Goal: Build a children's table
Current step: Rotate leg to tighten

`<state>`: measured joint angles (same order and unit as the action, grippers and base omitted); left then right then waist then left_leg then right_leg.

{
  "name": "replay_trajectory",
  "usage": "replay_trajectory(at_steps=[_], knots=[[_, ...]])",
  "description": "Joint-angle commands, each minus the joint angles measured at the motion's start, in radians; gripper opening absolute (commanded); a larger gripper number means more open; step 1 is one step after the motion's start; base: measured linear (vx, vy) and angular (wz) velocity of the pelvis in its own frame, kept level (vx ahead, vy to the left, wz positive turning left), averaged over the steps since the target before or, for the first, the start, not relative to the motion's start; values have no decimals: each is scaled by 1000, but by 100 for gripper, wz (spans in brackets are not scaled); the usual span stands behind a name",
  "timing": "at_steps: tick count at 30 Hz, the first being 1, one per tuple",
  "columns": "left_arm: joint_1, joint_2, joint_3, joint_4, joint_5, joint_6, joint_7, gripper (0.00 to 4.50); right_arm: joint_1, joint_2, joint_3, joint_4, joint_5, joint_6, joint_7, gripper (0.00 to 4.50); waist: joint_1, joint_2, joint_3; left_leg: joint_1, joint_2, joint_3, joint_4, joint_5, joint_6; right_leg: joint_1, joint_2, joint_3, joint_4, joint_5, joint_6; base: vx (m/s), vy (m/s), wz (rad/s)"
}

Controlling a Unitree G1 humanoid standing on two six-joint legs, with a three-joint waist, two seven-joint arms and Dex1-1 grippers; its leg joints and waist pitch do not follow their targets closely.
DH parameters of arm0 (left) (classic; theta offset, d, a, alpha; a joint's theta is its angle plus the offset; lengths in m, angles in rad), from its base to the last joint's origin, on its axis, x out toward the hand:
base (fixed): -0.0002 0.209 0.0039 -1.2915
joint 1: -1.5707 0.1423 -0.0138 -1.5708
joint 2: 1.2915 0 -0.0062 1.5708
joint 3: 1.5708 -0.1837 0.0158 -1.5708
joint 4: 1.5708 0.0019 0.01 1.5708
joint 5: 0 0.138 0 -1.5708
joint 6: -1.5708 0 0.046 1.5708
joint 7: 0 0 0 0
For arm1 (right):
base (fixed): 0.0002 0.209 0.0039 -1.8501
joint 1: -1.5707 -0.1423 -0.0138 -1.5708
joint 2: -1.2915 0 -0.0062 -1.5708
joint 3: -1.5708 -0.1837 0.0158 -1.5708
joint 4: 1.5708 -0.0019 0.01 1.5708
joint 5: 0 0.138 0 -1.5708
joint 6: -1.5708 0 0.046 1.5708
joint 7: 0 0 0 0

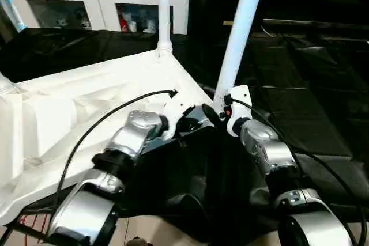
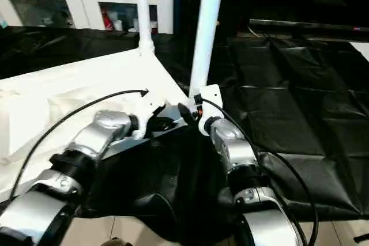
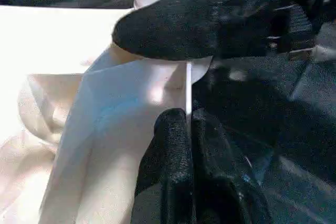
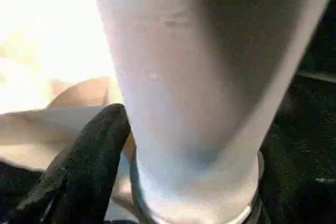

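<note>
Down low, closest to the camera, two shiny silver arms reach forward over a black sheet (image 2: 300,102) that covers the work table. The left gripper (image 3: 187,129) is pinched shut on the thin white edge of the table top (image 1: 75,113), right at the near corner; its two black fingers (image 3: 170,156) press together with the edge caught between them. Just beside it, the right gripper (image 1: 218,114) is at the bottom of a long white leg (image 1: 239,33). One black finger (image 4: 89,166) lies against the side of this leg, but the other finger is hidden, so I cannot tell if the gripper is squeezing it or not. That near leg stands in the near corner of the table top and leans a little to one side as it goes up. The table top lies upside down on the black sheet, with its bumpy, ribbed underside facing up. A black cable (image 1: 104,120) curves over it toward the left wrist. Farther back, a second white leg (image 1: 164,10) stands straight up in the next corner. Far behind it all is a white cabinet (image 1: 98,1) with glass doors and small things inside.
</note>
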<state>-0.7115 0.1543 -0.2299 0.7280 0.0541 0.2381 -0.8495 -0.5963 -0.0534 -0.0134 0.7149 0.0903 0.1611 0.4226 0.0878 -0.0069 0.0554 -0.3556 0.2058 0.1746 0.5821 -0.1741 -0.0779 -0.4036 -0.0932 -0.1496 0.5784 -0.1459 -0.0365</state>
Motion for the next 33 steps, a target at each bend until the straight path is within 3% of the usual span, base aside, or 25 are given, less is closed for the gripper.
replay_trajectory(at_steps=[1, 3, 8, 17, 18, 21, 22, 29, 33], knots=[[0, -33, 0, -99, -81, -88, -79, 0, 11, 24, 81, -24, 36, 14, 128, 394, 2, -11, -76, 1, 28, -6, -59, -175, 61, 65, -71, 66, -67, -314, -124, 0, 0, 0], [24, -9, -7, -133, -95, -89, -129, 0, 24, -22, 98, -47, 34, 10, 201, 429, 3, -9, -76, 3, 30, -6, -59, -185, 63, 66, -73, 66, -69, -325, -125, 0, 0, 0], [60, 40, -17, -182, -113, -80, -226, 0, 34, -111, 115, -65, 15, 1, 315, 448, 5, -6, -74, 4, 32, -5, -59, -193, 60, 63, -71, 67, -68, -328, -134, 0, 0, 0], [127, 148, -41, -290, -146, -35, -410, 0, 93, -252, 179, -177, 55, 29, 616, 448, 19, -7, -73, 4, 35, -4, -58, -199, 64, 61, -71, 67, -69, -343, -131, 0, 0, 0], [130, 152, -43, -296, -148, -31, -417, 0, 96, -252, 179, -183, 59, 32, 624, 448, 24, -11, -74, 3, 36, -5, -59, -197, 66, 64, -72, 67, -66, -351, -126, 0, 0, 0], [142, 167, -49, -317, -157, -19, -442, 0, 105, -254, 181, -203, 76, 42, 655, 448, 23, -8, -72, 5, 36, -4, -60, -202, 62, 58, -69, 67, -67, -353, -129, 0, 0, 0], [149, 174, -51, -329, -159, -14, -456, 0, 112, -256, 184, -215, 83, 48, 673, 420, 23, -11, -72, 6, 36, -6, -60, -206, 56, 60, -71, 66, -68, -364, -126, 0, 0, 0], [169, 194, -61, -348, -144, -9, -466, 0, 137, -260, 197, -243, 91, 55, 710, 373, 22, -14, -72, 3, 33, -6, -60, -199, 53, 60, -71, 65, -72, -393, -102, 0, 0, 0], [165, 193, -61, -343, -142, -9, -458, 0, 138, -256, 195, -244, 94, 56, 707, 343, 20, -12, -72, 5, 32, -5, -59, -202, 56, 59, -70, 65, -73, -385, -109, 0, 0, 0]])
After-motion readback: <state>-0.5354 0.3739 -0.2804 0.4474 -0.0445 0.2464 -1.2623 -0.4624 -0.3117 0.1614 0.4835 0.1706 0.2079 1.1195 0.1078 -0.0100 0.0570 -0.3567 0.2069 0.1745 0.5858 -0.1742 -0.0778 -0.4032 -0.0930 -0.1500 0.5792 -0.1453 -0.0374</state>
